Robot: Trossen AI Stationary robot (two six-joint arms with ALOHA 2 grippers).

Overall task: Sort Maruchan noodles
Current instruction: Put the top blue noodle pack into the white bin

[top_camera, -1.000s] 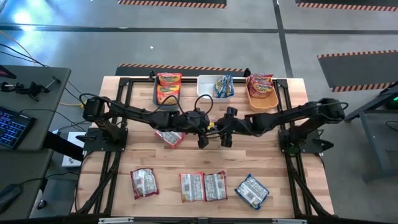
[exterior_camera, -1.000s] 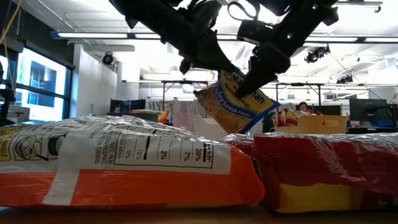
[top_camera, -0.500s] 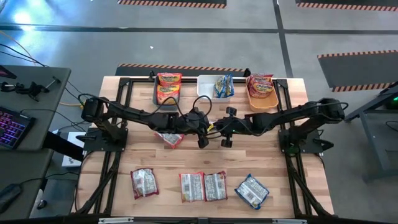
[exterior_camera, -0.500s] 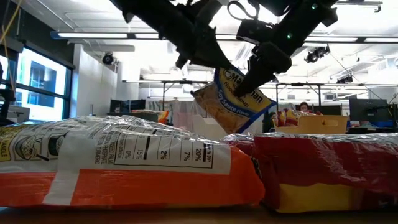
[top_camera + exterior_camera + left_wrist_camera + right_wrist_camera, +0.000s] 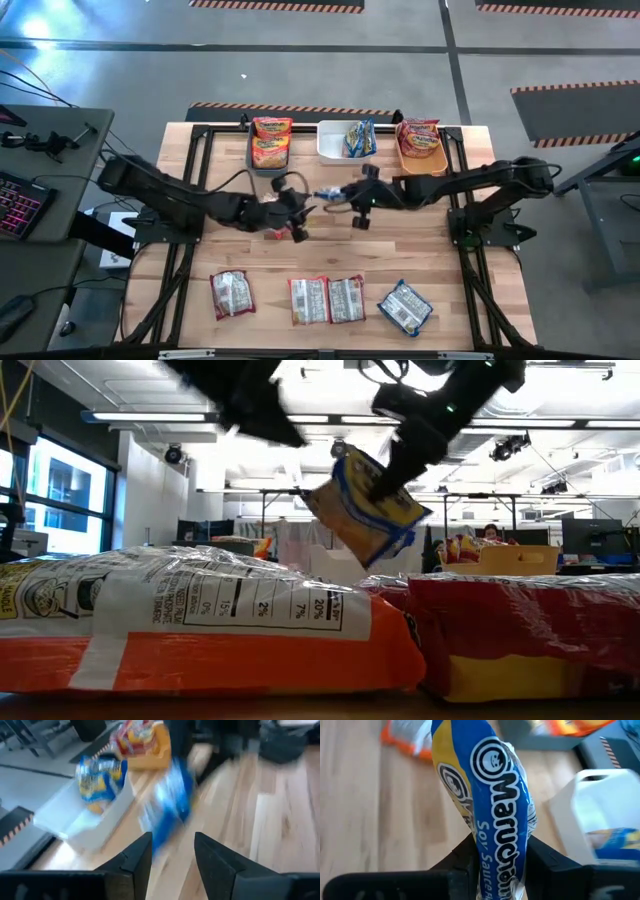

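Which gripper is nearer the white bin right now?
Right. The right gripper, shut on a blue packet, hangs just short of the white bin. The left gripper, open and empty, is farther left over the table.

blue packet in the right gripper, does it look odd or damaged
Not damaged as far as shows, but the blue packet is bowed and tilted, pinched between the right gripper fingers above the table, near the white bin.
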